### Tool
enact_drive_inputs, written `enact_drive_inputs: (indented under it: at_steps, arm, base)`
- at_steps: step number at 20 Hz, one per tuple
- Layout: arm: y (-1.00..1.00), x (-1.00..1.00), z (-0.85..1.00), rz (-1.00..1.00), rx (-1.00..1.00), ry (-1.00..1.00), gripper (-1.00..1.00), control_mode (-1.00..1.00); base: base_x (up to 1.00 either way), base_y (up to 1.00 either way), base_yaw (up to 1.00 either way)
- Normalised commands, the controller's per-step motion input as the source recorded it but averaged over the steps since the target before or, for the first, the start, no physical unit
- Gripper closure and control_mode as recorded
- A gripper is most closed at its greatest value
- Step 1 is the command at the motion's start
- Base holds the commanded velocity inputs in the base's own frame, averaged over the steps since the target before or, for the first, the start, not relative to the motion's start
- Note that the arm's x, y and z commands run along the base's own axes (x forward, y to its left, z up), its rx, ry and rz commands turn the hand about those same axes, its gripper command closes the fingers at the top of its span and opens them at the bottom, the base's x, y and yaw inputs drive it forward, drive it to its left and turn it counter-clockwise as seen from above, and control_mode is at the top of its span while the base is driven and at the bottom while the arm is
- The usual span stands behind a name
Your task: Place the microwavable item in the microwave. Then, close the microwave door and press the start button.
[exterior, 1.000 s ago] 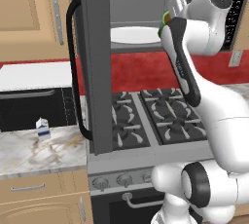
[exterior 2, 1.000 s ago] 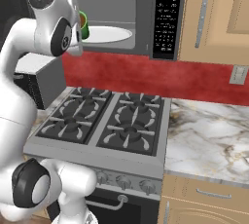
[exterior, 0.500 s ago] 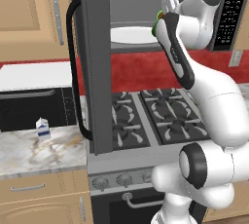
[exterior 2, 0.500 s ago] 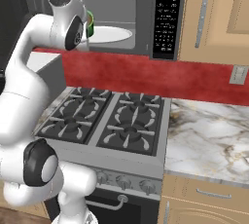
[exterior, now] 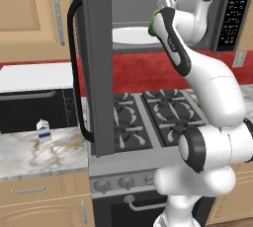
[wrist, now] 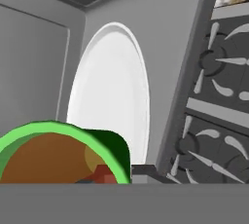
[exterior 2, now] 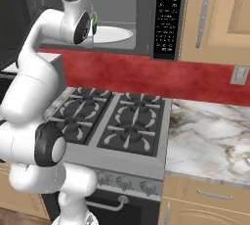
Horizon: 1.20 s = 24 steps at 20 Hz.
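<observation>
The tool (wrist: 104,179) is clamped on the green cup (wrist: 63,152), carried at the microwave's (exterior: 163,4) open mouth. The white turntable plate (wrist: 109,96) lies just beyond and below it, farther inside; the cup must travel inward, then down.

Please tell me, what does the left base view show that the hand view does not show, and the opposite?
Left base view alone: the open microwave door with its curved black handle, the button panel, the milk carton on the marble counter, and the white arm reaching up to the microwave.

Hand view alone: the brown liquid inside the green cup, seen from above, with the rim close to the camera.

Both: the cup, the round white turntable plate, the grey microwave interior and the stove burners.
</observation>
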Motion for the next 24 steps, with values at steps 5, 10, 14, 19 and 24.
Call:
enact_drive_inputs:
  at_steps: [5,10,14,19,24]
  arm:
    - [0.17,0.28,-0.12,0.04,0.0,0.17,1.0,-1.0]
    - [0.11,0.05,-0.15,0.02,0.0,0.18,1.0,-1.0]
    - [0.08,0.07,-0.15,0.01,0.0,0.19,1.0,-1.0]
    - [0.08,0.15,-0.16,0.0,0.0,0.08,1.0,-1.0]
    - [0.1,0.11,-0.17,0.0,0.0,0.01,-1.0,-1.0]
  base:
    - [0.0,0.0,0.0]
    - [0.0,0.0,0.0]
    - [0.0,0.0,0.0]
    - [0.0,0.0,0.0]
    - [0.0,0.0,0.0]
